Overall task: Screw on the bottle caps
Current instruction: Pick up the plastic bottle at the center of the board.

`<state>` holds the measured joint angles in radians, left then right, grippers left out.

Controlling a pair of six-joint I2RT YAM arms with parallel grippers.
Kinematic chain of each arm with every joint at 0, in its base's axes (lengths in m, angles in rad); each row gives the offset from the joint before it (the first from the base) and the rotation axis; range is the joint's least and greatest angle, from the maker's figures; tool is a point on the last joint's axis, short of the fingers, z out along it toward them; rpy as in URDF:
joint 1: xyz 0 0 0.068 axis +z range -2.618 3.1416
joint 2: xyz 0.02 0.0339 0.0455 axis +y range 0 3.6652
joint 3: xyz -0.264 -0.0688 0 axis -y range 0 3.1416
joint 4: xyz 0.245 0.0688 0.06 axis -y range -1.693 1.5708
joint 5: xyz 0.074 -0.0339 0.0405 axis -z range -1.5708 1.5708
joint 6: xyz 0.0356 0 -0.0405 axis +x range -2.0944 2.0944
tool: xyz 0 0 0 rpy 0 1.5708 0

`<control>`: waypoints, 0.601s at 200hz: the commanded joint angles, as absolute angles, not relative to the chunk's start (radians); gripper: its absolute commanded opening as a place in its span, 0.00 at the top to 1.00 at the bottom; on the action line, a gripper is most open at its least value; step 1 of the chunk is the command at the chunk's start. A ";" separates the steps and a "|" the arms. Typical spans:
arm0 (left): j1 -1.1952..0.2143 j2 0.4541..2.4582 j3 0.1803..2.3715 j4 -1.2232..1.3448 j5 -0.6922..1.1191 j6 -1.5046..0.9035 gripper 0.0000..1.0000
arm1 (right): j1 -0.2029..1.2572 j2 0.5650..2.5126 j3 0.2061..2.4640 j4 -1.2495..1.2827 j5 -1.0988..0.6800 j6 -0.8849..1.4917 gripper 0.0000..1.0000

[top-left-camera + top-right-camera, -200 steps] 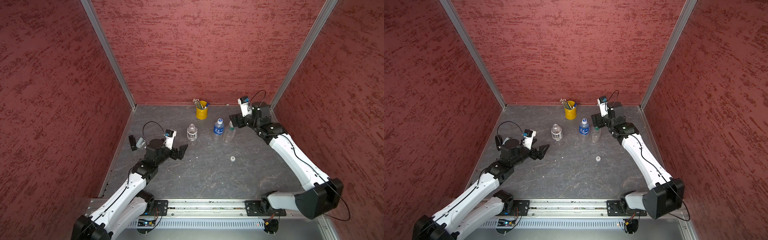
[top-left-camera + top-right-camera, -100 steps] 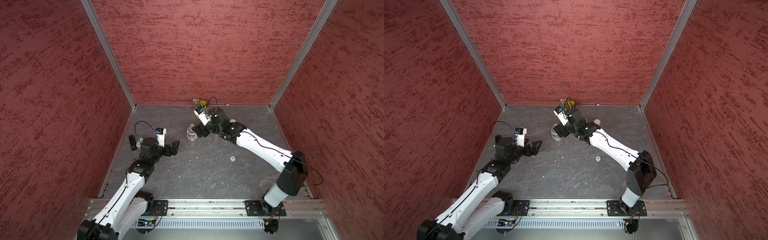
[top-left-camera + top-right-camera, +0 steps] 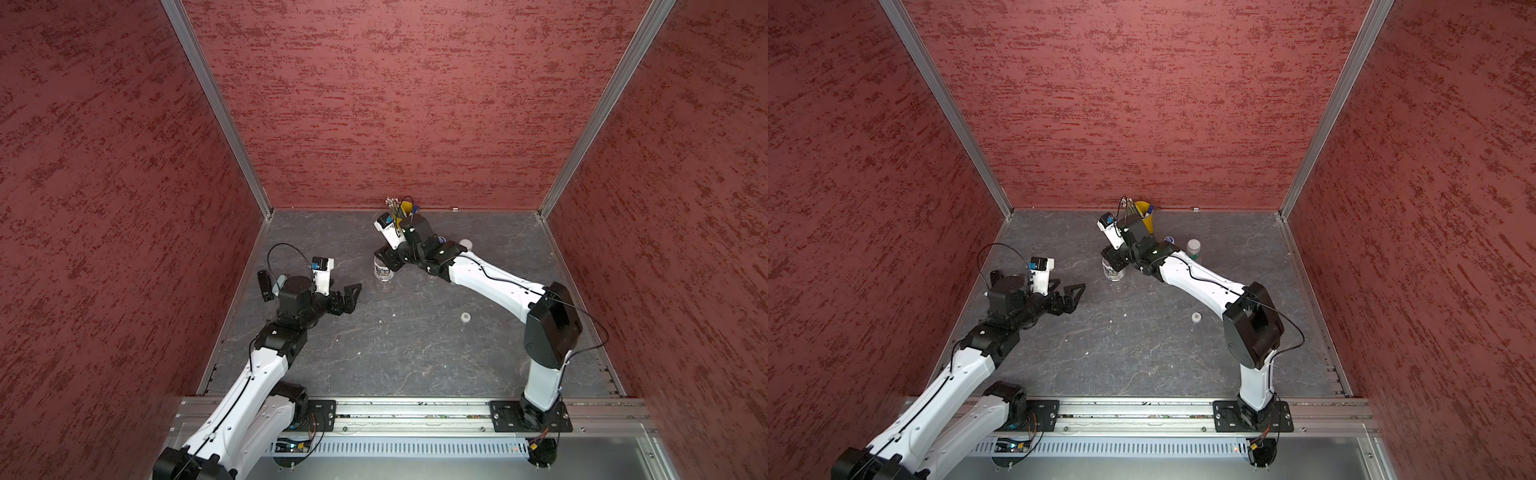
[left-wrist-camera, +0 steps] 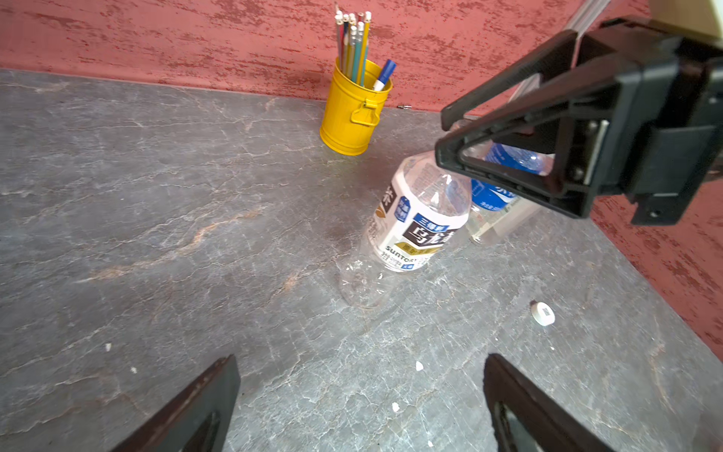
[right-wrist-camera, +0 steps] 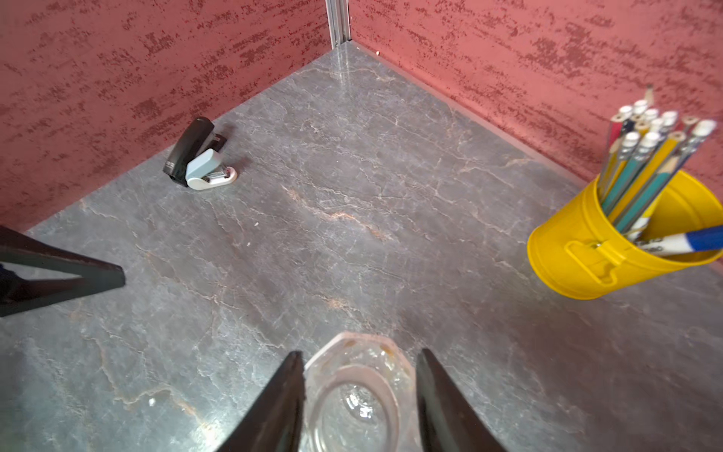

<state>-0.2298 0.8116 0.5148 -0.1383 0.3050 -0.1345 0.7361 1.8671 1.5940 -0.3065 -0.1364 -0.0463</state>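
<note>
The white-labelled bottle (image 3: 383,272) (image 3: 1113,272) (image 4: 414,227) stands uncapped left of centre. My right gripper (image 3: 380,257) (image 3: 1111,258) (image 4: 440,135) (image 5: 360,352) reaches over it from the right, closing around its top. Behind that arm the blue-labelled bottle (image 4: 493,191) wears a blue-and-white cap (image 3: 1169,240). Further right, a clear bottle with a green neck band (image 3: 1193,251) carries a wide white cap (image 3: 465,244). A small white cap with a dark square mark (image 3: 466,317) (image 3: 1196,317) (image 4: 543,313) lies on the table. My left gripper (image 3: 351,297) (image 3: 1077,297) (image 4: 360,358) is open and empty, left of the bottle.
A yellow pencil cup (image 3: 405,210) (image 3: 1144,216) (image 4: 352,113) (image 5: 610,250) stands at the back wall just behind my right wrist. Two staplers (image 3: 268,284) (image 5: 199,160) lie by the left wall. Red walls close in three sides of the grey table (image 3: 415,357).
My right arm swung from the back right across to the white-labelled bottle, and its jaws narrowed around the bottle's top. The left arm shifted only slightly, jaws still wide.
</note>
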 commanded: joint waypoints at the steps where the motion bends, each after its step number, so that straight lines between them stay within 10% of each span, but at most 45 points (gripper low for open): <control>1: -0.233 0.822 0.529 -0.086 0.403 -0.106 0.00 | 0.737 1.863 1.610 -0.301 -0.159 -0.067 0.64; 120: -0.349 1.141 0.437 0.549 0.476 0.179 0.00 | 0.739 1.625 1.494 -0.374 -0.225 -0.053 0.83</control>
<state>-0.3260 1.0786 0.4500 0.2832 0.4480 0.1112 0.7361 1.7233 1.5208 -0.3527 -0.1852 -0.0692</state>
